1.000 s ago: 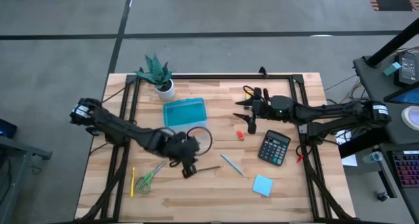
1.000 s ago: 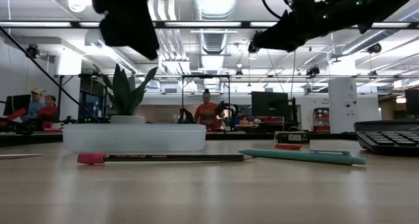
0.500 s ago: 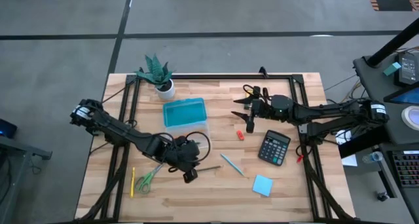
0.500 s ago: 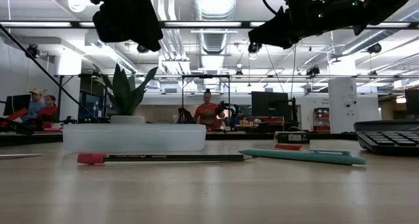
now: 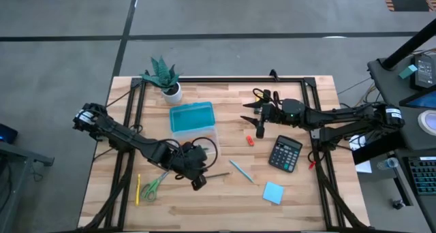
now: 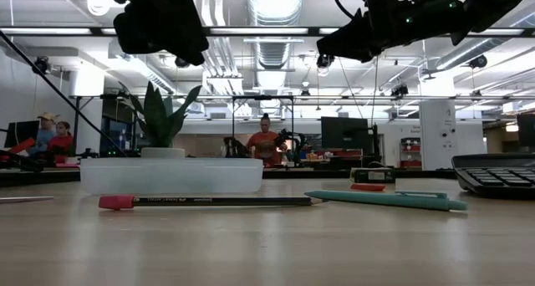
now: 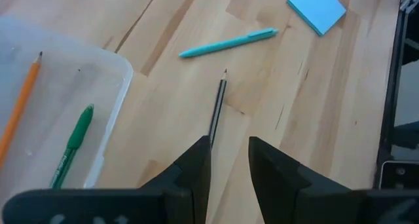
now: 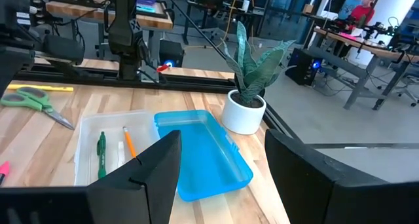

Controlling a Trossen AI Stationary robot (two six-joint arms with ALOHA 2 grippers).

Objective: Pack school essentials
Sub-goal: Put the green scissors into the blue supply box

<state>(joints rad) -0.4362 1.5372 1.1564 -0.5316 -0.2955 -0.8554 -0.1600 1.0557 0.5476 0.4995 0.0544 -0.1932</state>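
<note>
Left gripper (image 7: 229, 162) poised well above black pencil (image 7: 217, 110), fingers parted, nothing held; pencil lined up between them, tip toward 12 o'clock.

Pencil judged light, stiff, thin, prone to roll; best pinched mid-shaft, across its width.

Teal pen (image 7: 228, 42) lying beyond at 12 o'clock, blue sticky pad (image 7: 317, 8) farther at 1 o'clock.

Clear box (image 7: 112, 73) at 10 o'clock, already holding green pen (image 7: 74, 145) and orange pencil (image 7: 21, 107).

Right gripper (image 5: 260, 114) held aloft far across table, fingers spread, empty.
</note>
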